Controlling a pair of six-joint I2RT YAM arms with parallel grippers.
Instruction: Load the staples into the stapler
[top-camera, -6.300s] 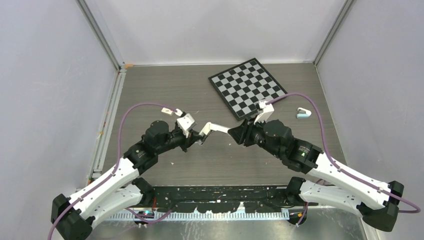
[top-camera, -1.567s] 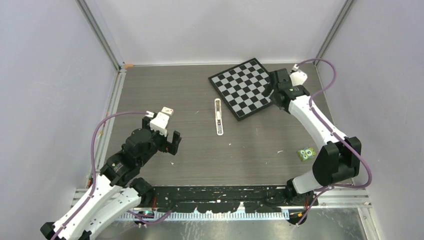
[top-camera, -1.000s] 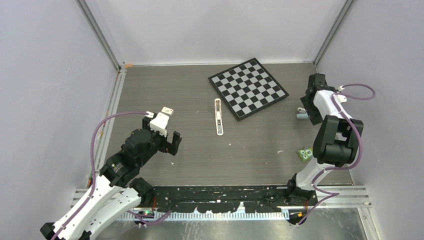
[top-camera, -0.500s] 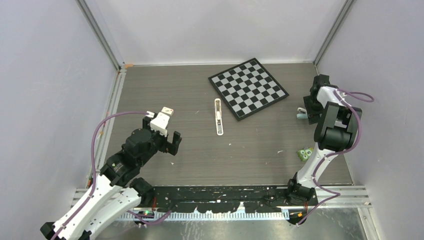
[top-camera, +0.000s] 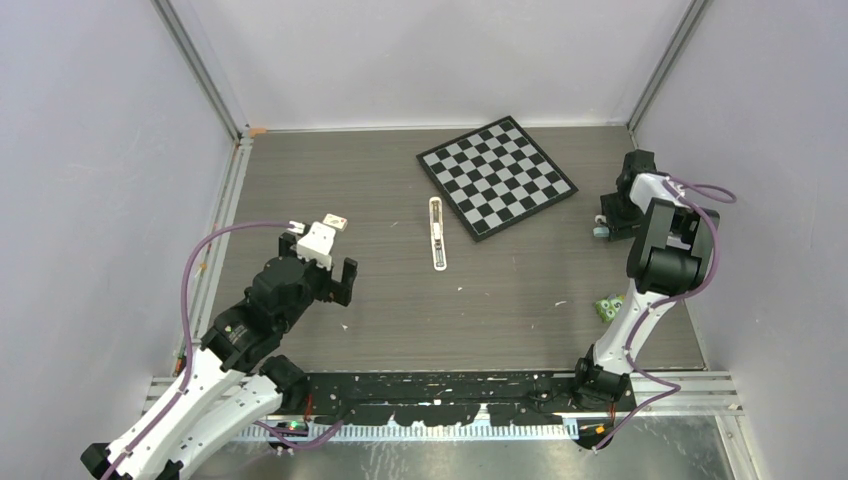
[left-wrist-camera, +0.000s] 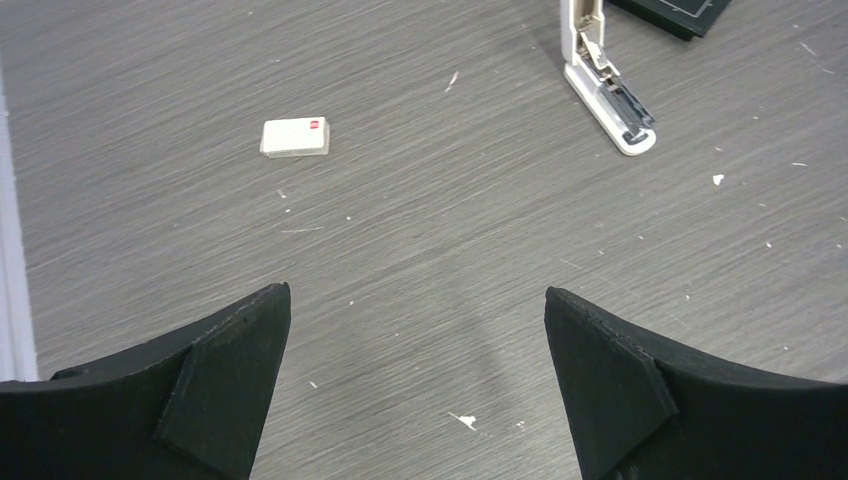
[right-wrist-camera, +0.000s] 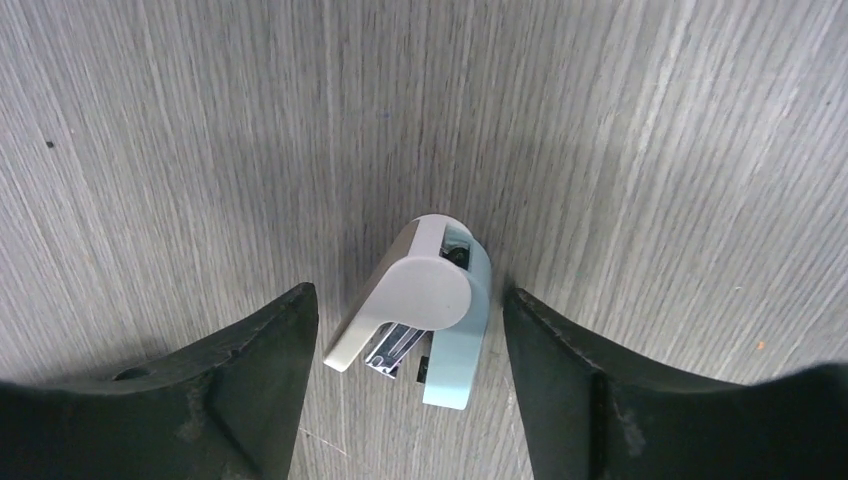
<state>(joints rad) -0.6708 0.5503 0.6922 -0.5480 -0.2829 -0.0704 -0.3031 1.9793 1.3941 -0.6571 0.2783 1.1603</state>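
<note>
The stapler (right-wrist-camera: 430, 300), light grey on top with a pale blue base, lies on its side on the wood-grain table, near the right edge (top-camera: 600, 232) in the top view. My right gripper (right-wrist-camera: 408, 293) points down over it. Its jaws stand open on either side of the stapler with a thin gap on each side. The staples (left-wrist-camera: 295, 137), a small pale flat block with a red mark, lie on the table (top-camera: 337, 221) just beyond my left gripper (left-wrist-camera: 415, 292). That gripper hangs wide open over bare table with nothing between its fingers.
A second, white stapler (top-camera: 437, 232) lies opened flat mid-table, its tray showing in the left wrist view (left-wrist-camera: 605, 90). A chessboard (top-camera: 497, 176) lies tilted at the back. A small green patterned square (top-camera: 610, 307) sits by the right arm. Walls close in on three sides.
The right arm swung from the chessboard to the right edge and came down over the stapler, and its jaws have opened wider. The left gripper shifted back toward its base.
</note>
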